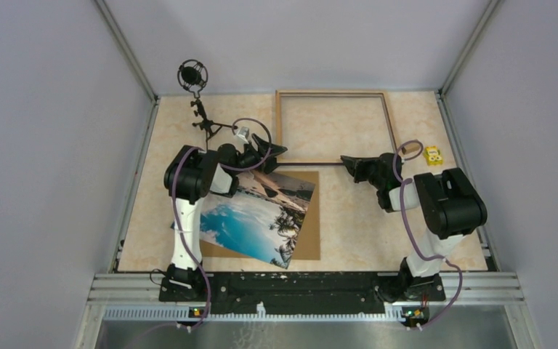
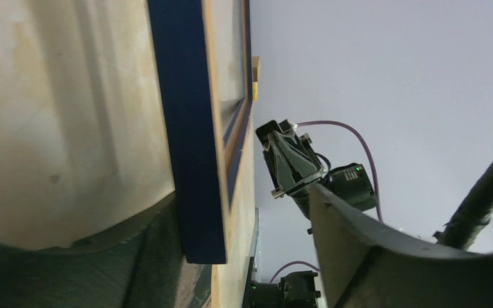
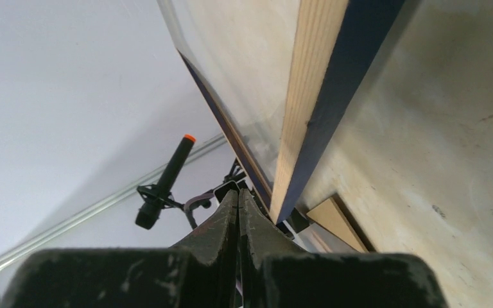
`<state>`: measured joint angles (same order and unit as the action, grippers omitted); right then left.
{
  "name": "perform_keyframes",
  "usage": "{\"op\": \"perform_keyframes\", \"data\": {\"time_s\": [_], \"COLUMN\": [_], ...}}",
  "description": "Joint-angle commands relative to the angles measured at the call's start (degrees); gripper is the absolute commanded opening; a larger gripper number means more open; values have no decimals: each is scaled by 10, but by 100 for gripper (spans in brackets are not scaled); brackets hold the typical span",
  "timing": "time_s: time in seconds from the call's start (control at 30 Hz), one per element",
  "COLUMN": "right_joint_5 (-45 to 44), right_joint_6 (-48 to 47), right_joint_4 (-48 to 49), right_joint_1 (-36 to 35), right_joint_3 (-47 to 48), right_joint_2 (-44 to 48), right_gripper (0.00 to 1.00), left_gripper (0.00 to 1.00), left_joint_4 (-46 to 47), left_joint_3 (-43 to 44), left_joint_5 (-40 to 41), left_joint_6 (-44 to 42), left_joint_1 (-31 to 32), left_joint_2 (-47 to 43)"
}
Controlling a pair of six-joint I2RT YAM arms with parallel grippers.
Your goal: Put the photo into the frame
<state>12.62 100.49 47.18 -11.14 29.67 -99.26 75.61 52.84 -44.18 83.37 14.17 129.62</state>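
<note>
The frame (image 1: 334, 127) lies on the table at the back centre, light wood side up. In the left wrist view its dark blue rail (image 2: 189, 128) ends at a corner between my wide-open jaws. My left gripper (image 1: 276, 149) is open around that near left corner. My right gripper (image 1: 345, 161) is shut and empty, its tips just off the frame's near rail (image 3: 321, 96). The shut fingertips (image 3: 237, 205) show in the right wrist view. The photo (image 1: 254, 218), turquoise water and palms, lies tilted on the brown backing board (image 1: 312, 233) at the front centre.
A microphone on a stand (image 1: 192, 75) is at the back left and shows in the right wrist view (image 3: 164, 183). A small yellow object (image 1: 433, 155) lies at the right. Grey walls enclose the table on three sides.
</note>
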Motion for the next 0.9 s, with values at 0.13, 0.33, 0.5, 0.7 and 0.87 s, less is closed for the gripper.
{"op": "perform_keyframes", "data": {"time_s": [0.13, 0.33, 0.5, 0.7, 0.87], "right_joint_5": [-32, -11, -15, -46, -92], "right_joint_6": [-195, -251, -213, -176, -146], "right_joint_4": [-169, -67, 53, 156, 247], "right_joint_1": [10, 23, 21, 10, -12], "right_joint_3": [-1, -51, -79, -74, -69], "right_joint_2": [123, 137, 88, 20, -37], "right_gripper": [72, 92, 99, 99, 99], "left_gripper": [54, 41, 36, 35, 34], "left_joint_4": [40, 51, 57, 36, 2], "left_joint_3": [5, -10, -23, -29, -27], "left_joint_5": [-16, -18, -15, -8, 0], "left_joint_6": [-3, 23, 44, 50, 44], "left_joint_1": [1, 1, 3, 16, 32], "left_joint_2": [-28, -57, -82, -105, -129]}}
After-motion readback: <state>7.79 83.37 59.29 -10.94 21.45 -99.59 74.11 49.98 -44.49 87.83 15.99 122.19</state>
